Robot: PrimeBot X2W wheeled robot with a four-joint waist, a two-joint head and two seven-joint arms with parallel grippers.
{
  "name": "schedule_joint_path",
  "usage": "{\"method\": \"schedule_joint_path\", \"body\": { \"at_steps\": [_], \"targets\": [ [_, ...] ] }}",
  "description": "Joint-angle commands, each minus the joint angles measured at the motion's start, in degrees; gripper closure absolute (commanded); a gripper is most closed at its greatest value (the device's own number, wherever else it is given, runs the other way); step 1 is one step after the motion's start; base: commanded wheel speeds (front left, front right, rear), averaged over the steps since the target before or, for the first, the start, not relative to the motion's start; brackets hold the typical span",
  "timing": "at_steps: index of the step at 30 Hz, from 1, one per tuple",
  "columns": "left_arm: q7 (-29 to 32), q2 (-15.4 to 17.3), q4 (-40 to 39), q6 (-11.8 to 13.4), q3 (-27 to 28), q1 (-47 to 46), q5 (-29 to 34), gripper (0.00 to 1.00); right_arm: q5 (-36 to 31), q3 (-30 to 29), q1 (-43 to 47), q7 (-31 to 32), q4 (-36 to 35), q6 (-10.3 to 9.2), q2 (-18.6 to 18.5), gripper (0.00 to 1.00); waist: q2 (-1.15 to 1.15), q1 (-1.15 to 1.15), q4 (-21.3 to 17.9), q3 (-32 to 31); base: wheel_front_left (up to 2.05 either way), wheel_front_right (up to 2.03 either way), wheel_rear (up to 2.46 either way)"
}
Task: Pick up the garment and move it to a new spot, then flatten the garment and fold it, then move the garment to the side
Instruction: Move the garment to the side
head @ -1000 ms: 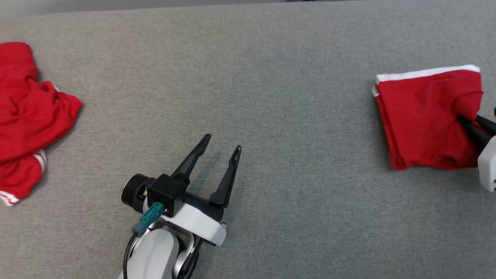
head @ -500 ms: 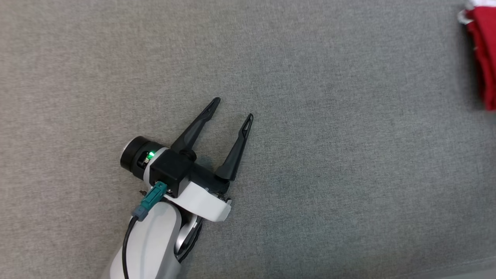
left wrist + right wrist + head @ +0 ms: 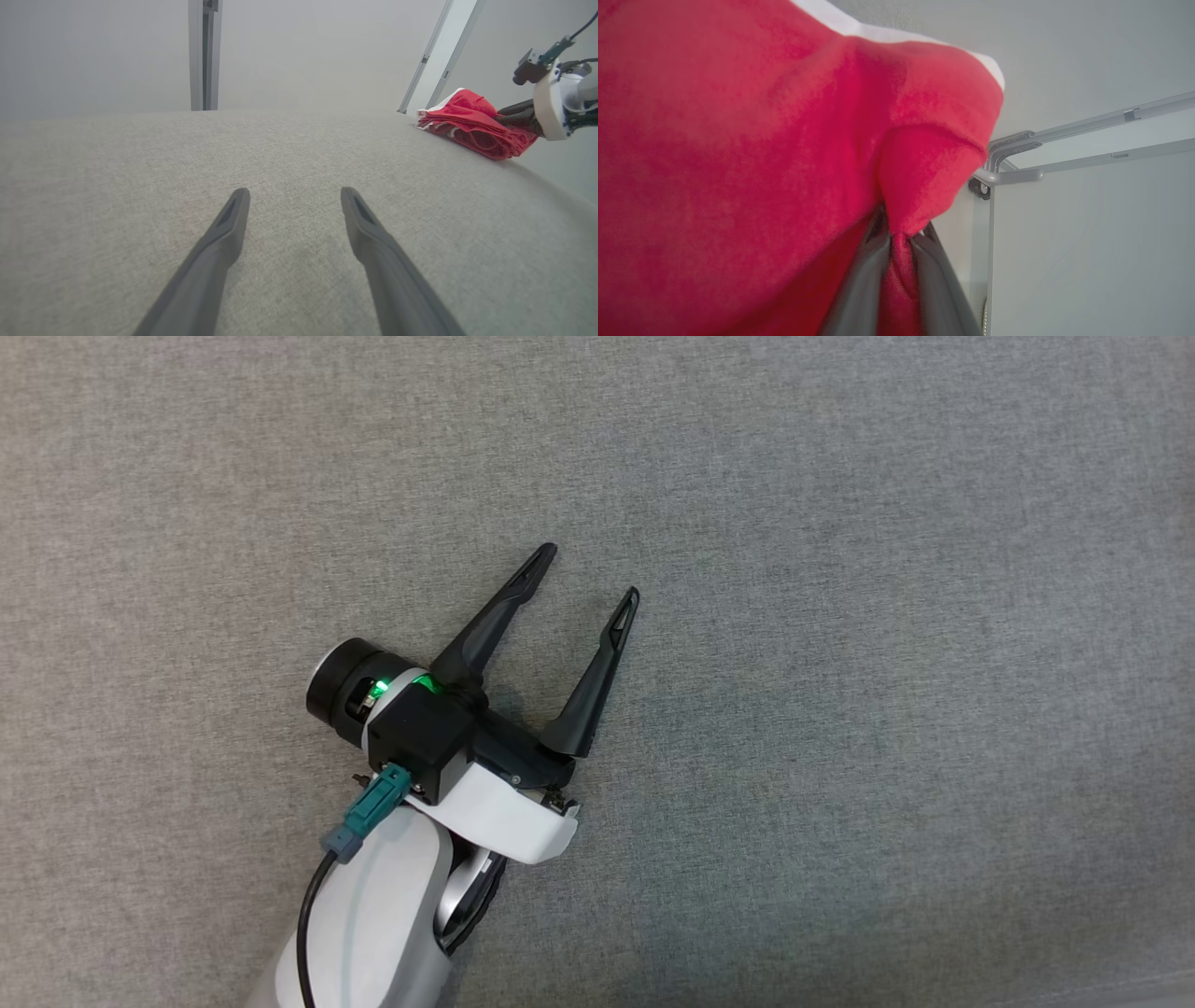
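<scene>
The garment (image 3: 467, 123) is red with white trim, folded into a bundle at the far right of the grey cloth surface in the left wrist view. My right gripper (image 3: 504, 116) is shut on its right end. In the right wrist view a pinch of the garment (image 3: 738, 163) sits between the two dark fingers of the right gripper (image 3: 901, 233). My left gripper (image 3: 592, 571) stands open low over bare grey cloth, with nothing between its fingers. The left gripper (image 3: 294, 191) is far to the left of the garment.
The grey cloth surface (image 3: 840, 616) spreads in every direction around the left arm. Its near edge shows at the lower right corner of the head view. Metal frame posts (image 3: 204, 51) stand beyond the far edge. A frame corner (image 3: 1008, 175) lies beside the garment.
The head camera has swung, so both red garments have left the head view. The left gripper stays open with its arm a little further forward.
</scene>
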Motion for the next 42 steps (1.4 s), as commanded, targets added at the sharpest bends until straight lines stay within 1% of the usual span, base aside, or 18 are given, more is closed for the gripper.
{"method": "schedule_joint_path", "body": {
  "at_steps": [1,6,7,11,16,20,22,25,28,29,31,37,42],
  "targets": [
    [0.8,1.0,2.7,0.5,0.0,1.2,-0.9,0.0,-0.2,-1.0,0.8,-0.4,0.3,-0.03,-0.1,0.0,0.0,0.0,0.5,-0.2,0.0,0.0,0.0],
    [0.7,1.1,2.6,1.0,-0.3,1.8,-2.0,0.0,-2.3,-3.0,1.2,0.2,0.4,-0.04,-1.6,0.0,0.0,0.0,1.4,-2.2,0.0,0.0,0.0],
    [0.7,1.1,2.6,1.0,-0.3,1.8,-2.0,0.0,-2.3,-3.0,1.2,0.2,0.4,-0.04,-1.6,0.0,0.0,0.0,1.4,-2.2,0.0,0.0,0.0],
    [0.5,0.7,1.7,1.3,-1.1,2.4,-3.7,0.0,-4.2,-5.2,1.2,0.9,0.3,-0.03,-1.0,0.0,0.0,0.0,2.3,-5.6,0.0,0.0,0.0],
    [0.5,0.6,1.1,1.9,-1.5,4.3,-6.0,0.0,-5.3,-8.5,2.0,-0.1,0.4,-0.04,2.7,0.0,0.0,0.0,3.8,-12.4,0.0,0.0,0.0],
    [0.4,0.6,0.6,2.9,-0.3,7.2,-7.9,0.0,-5.4,-11.4,4.3,-0.6,-0.4,-0.03,8.0,0.0,0.0,0.0,4.8,-18.6,0.0,0.0,0.0],
    [0.4,0.6,0.6,3.0,0.5,8.7,-8.2,0.0,-5.0,-13.5,6.2,-0.6,-2.9,-0.04,9.7,0.0,0.0,0.0,5.3,-21.8,0.0,0.0,0.0],
    [0.4,0.6,-0.2,3.3,2.7,10.8,-8.7,0.0,-4.6,-17.6,10.5,-0.5,-8.0,-0.04,11.4,0.0,0.0,0.0,6.3,-25.9,0.0,0.0,0.0],
    [0.4,0.6,-0.6,3.5,5.7,12.9,-8.9,0.0,-2.2,-23.9,16.8,-0.5,-14.1,-0.03,13.9,0.0,0.0,0.0,7.3,-29.5,0.0,0.0,0.0],
    [0.4,0.6,-0.7,3.5,6.6,13.6,-8.9,0.0,-2.5,-25.6,18.7,-0.5,-16.3,-0.03,14.1,0.0,0.0,0.0,7.6,-30.5,0.0,0.0,0.0],
    [0.4,0.6,-0.8,3.4,8.4,15.0,-8.7,0.0,-3.5,-29.1,22.8,-0.5,-20.8,-0.03,14.5,0.0,0.0,0.0,8.1,-32.2,0.0,0.0,0.0],
    [0.4,0.6,-0.6,2.9,11.6,19.1,-8.1,0.0,-8.5,-42.3,36.7,-0.5,-33.8,-0.03,18.6,0.0,0.0,0.0,9.0,-35.3,0.0,0.0,0.0],
    [0.4,0.6,-0.4,3.4,13.2,21.4,-9.2,0.0,-14.8,-54.6,47.6,-0.5,-43.7,-0.03,24.3,0.0,0.0,0.0,9.3,-36.3,0.0,0.0,0.0]
  ]
}}
